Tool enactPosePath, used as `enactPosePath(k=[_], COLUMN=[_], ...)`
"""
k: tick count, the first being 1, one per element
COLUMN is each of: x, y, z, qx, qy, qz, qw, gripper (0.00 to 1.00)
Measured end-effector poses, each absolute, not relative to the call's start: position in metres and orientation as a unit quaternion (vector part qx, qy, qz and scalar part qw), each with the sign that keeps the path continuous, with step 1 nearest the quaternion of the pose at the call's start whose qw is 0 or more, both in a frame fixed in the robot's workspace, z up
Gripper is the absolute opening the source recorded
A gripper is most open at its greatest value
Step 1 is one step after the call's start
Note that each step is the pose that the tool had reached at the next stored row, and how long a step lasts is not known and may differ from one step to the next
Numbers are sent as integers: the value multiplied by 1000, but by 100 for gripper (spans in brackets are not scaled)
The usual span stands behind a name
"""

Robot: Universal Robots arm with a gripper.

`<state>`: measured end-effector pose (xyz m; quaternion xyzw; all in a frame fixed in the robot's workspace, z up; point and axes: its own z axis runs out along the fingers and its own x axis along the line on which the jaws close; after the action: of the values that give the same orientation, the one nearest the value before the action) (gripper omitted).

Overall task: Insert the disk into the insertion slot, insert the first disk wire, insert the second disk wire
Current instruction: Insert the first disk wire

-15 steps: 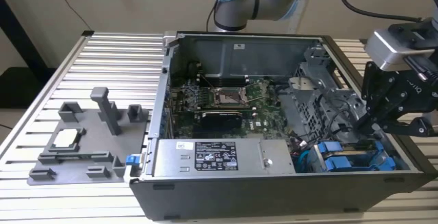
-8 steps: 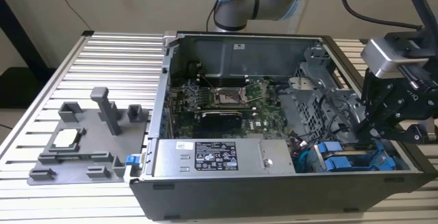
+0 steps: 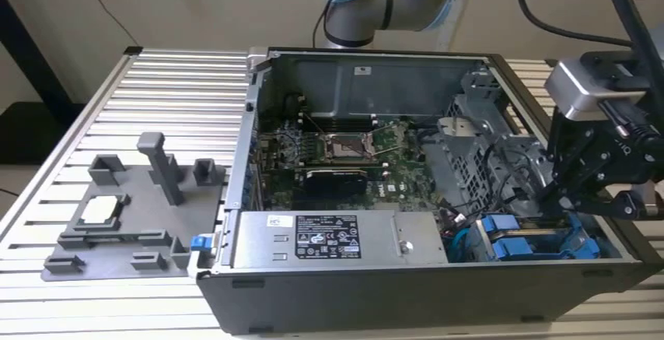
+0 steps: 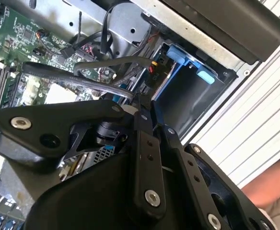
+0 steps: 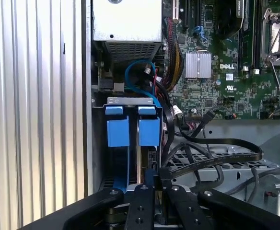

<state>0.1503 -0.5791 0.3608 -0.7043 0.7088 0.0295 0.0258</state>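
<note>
My hand (image 5: 155, 178) hides the near end of the disk (image 5: 148, 132) under it. Beside my hand, a person's arm (image 4: 274, 189) is cut off by the picture's edge.

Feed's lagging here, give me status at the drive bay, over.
Gripper low at drive cage, by two blue carriers. Both seated in cage. Black cables crowd close alongside.

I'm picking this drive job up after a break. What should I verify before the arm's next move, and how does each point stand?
1. Bright blue plastic carrier fronts in grey metal drive cage: ok; two sit side by side.
2. Black gripper by the carriers: ok.
3. Black flat cable clear of the gripper: not ok; it runs right beside it.
4. Disk wires plugged: cannot tell.
</note>
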Motion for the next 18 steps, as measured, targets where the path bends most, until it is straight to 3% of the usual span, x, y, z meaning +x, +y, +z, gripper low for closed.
enactPosePath(k=[18], x=[140], y=[-579], z=[352], qx=[-705], qy=[708], qz=[14], qw=[47], gripper=[16])
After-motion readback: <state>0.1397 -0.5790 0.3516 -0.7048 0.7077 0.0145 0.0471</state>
